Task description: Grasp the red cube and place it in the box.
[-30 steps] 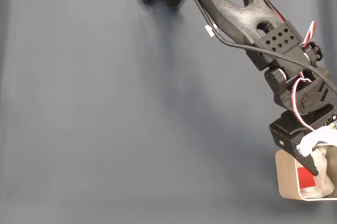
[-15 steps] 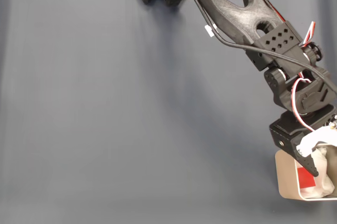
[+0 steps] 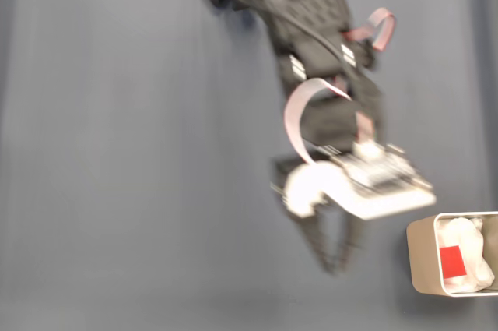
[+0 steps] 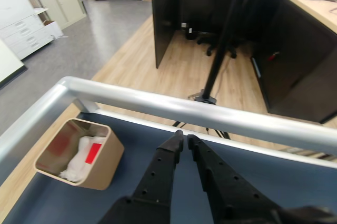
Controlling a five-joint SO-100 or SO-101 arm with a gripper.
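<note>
One red cube [image 3: 453, 262] lies inside the box [image 3: 421, 259], resting on the white wadding [image 3: 469, 247] there, at the lower right corner of the fixed view. In my wrist view the same box [image 4: 100, 170] sits low on the left, and the red cube [image 4: 93, 153] shows as a small bright patch on the wadding [image 4: 79, 159] against the box's right inner side. I hold nothing. My gripper [image 4: 183, 139] has its two black fingers drawn almost together, with only a thin slit between the tips, and they point over the dark blue-grey table mat [image 4: 295, 182] toward the silver rail [image 4: 221, 114] at the table's far edge. In the fixed view my gripper [image 3: 334, 265] is blurred, well left of the box and clear of it, with my arm [image 3: 311, 27] running down from the top of the picture; a pale ribbon cable [image 3: 299, 117] loops beside it. Beyond the rail, in my wrist view, stand a wooden floor [image 4: 142, 66], a dark desk [image 4: 284, 34] and an office chair [image 4: 239, 2].
</note>
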